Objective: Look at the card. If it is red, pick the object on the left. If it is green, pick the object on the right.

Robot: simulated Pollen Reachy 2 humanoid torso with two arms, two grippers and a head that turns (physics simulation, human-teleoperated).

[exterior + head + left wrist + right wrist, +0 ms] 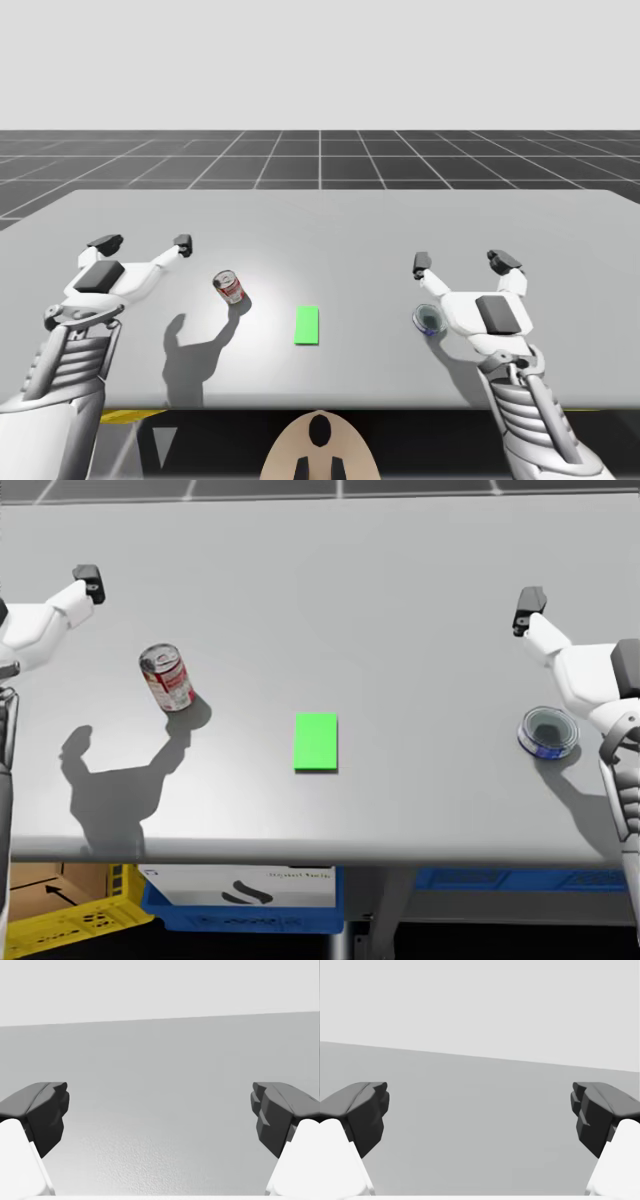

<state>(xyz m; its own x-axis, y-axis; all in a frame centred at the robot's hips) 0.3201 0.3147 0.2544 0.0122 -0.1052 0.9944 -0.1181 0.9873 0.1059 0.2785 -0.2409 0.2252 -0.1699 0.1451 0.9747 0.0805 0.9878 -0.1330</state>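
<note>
**Arms spread, nothing gripped**

L pincer point(144, 241) point(160, 1115): released, dark fingertips wide apart, nothing between them, just bare table point(350, 215) ahead in L wrist view. White hand held above the table surface, aimed away from torso and angled a bit toward the middle. Forearm in from near-L corner, over the table's front edge. Shadow of hand and arm on the tabletop, reaching toward the can.

R pincer point(462, 261) point(480, 1115): also released, fingertips equally wide apart, nothing held. R wrist view over the table toward its far edge, edge line slightly tilted. Hand above the table, aimed away from torso. Forearm in from near-R corner, roughly mirroring L arm.

Red-and-white can point(229, 287) point(167, 677): on the table, near L pincer but apart from it, toward the middle, L of card.

Green card point(307, 325) point(316, 742): flat, mid-table, between the two arms, near front edge.

Blue-rimmed round dish point(429, 320) point(548, 731): R of card, by the base of R hand, behind the fingertips, not between them. Partly covered by the hand in high view.

Under the table in head view: blue crate point(240, 905), yellow crate point(70, 920).
</note>
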